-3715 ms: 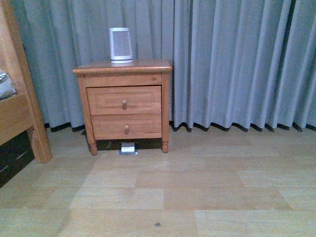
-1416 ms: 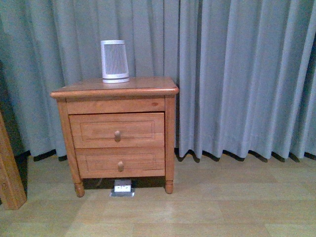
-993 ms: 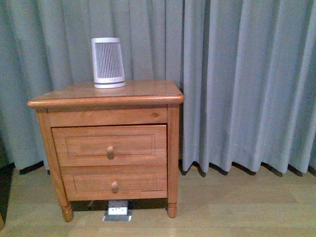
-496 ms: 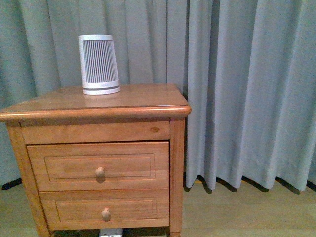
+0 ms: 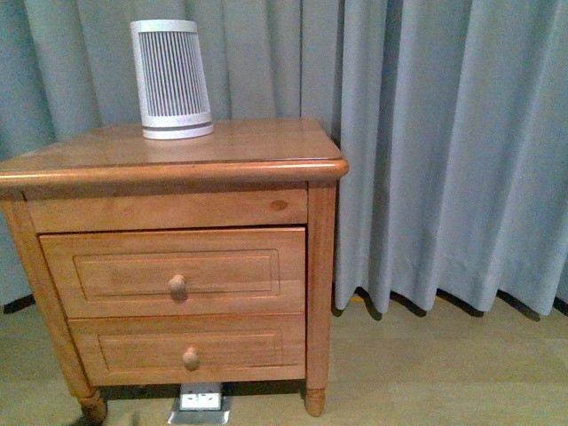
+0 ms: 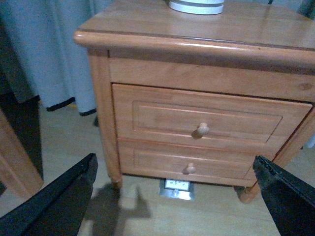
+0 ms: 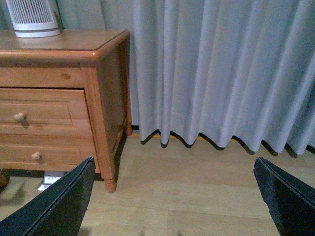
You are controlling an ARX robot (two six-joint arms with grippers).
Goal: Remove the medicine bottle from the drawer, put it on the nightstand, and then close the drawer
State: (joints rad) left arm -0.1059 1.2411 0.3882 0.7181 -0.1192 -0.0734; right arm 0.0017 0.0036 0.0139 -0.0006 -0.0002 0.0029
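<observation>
The nightstand point(image 5: 248, 151) stands at the left of the front view, and both of its drawers are shut. The upper drawer point(image 5: 106, 271) has a round knob point(image 5: 177, 285). The medicine bottle is hidden. Neither gripper shows in the front view. In the left wrist view my left gripper point(image 6: 174, 162) is open and empty, in the air facing the nightstand front point(image 6: 147, 69), a way short of the upper drawer's knob point(image 6: 202, 130). My right gripper point(image 7: 173, 162) is open and empty over the floor, to the right of the nightstand point(image 7: 106, 103).
A large white ribbed device point(image 5: 170, 80) stands on the nightstand top at the back left. Grey curtains point(image 5: 444, 151) hang behind and to the right. A floor socket plate point(image 5: 201, 399) lies under the nightstand. A wooden bed post point(image 6: 15, 162) stands to the left.
The front view has closed in on the nightstand, which now looks much larger and fills the left. The bed frame has left the front view. The drawers have stayed shut.
</observation>
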